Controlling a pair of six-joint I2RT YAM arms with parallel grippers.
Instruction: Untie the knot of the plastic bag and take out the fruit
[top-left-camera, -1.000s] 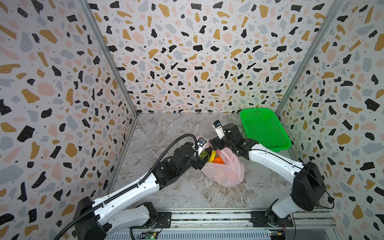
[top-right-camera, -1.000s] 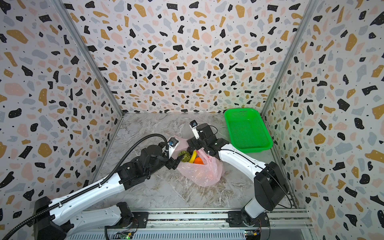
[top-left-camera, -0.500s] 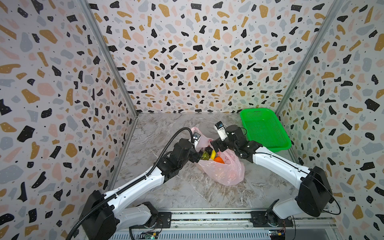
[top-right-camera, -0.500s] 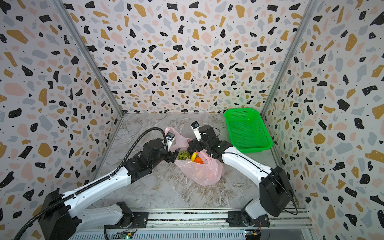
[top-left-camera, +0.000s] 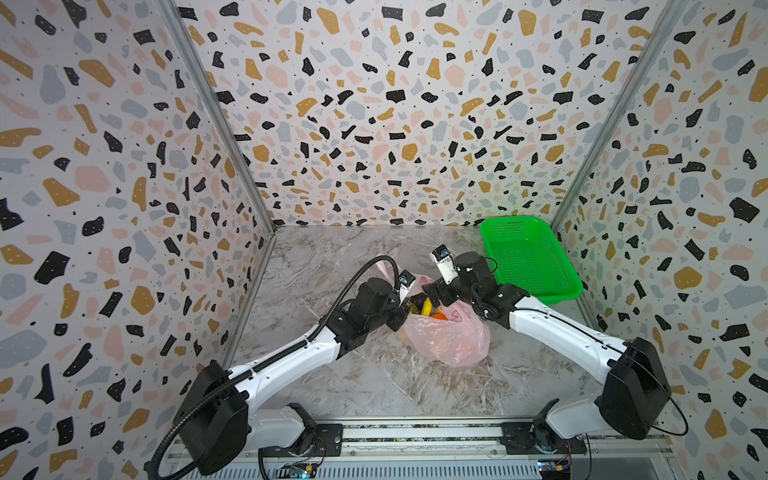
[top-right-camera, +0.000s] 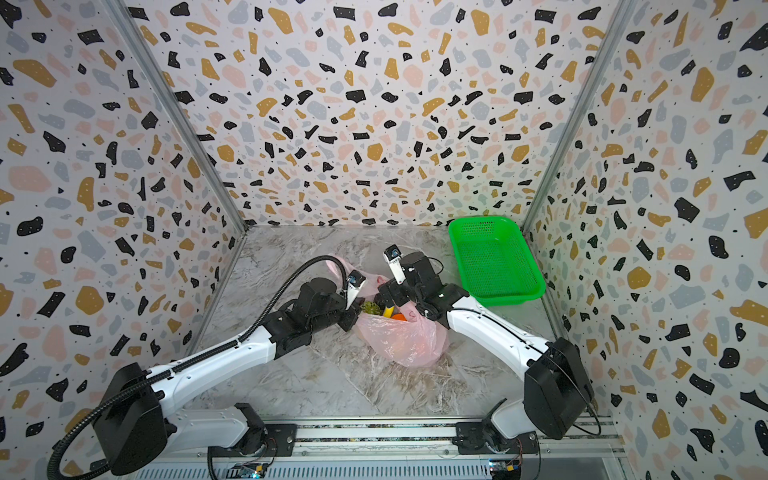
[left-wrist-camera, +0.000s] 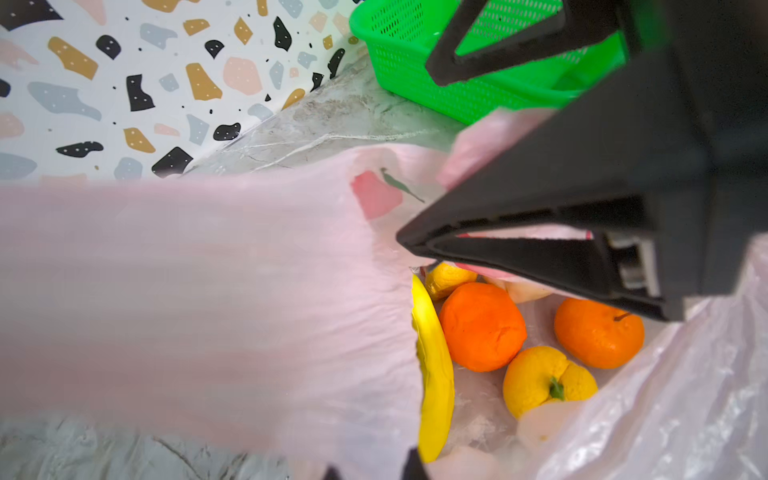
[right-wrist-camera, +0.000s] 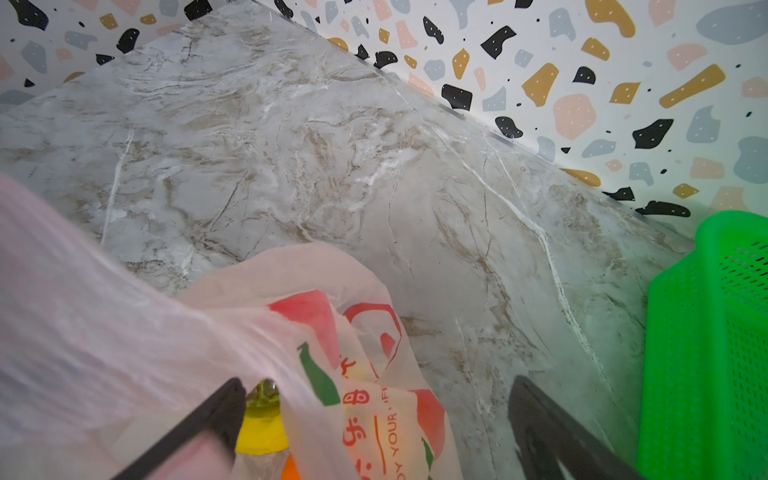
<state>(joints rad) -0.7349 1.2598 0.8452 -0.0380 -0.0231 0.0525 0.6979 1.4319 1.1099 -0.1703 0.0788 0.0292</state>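
The pink plastic bag (top-left-camera: 449, 336) (top-right-camera: 407, 338) lies mid-table with its mouth standing open; no knot shows. Inside lies the fruit: a banana (left-wrist-camera: 434, 365), two oranges (left-wrist-camera: 482, 326), a yellow citrus (left-wrist-camera: 544, 380) and a bumpy green ball (top-left-camera: 412, 306). My left gripper (top-left-camera: 400, 319) (left-wrist-camera: 372, 469) is shut on the bag's near-left rim, with pink film draped over its tips. My right gripper (top-left-camera: 434, 294) (right-wrist-camera: 380, 419) stands open across the far rim. One of its fingers (right-wrist-camera: 224, 415) is inside the mouth beside the banana, and the other is outside above the table.
A green perforated basket (top-left-camera: 528, 257) (top-right-camera: 494, 257) (right-wrist-camera: 706, 332) stands at the back right, close to my right arm's wrist. Speckled walls close off three sides. A metal rail (top-left-camera: 415, 436) runs along the front edge.
My left arm has reached farther in to the bag's left rim and its jaws have closed on the film. The right gripper stays open at the mouth, shifted slightly.
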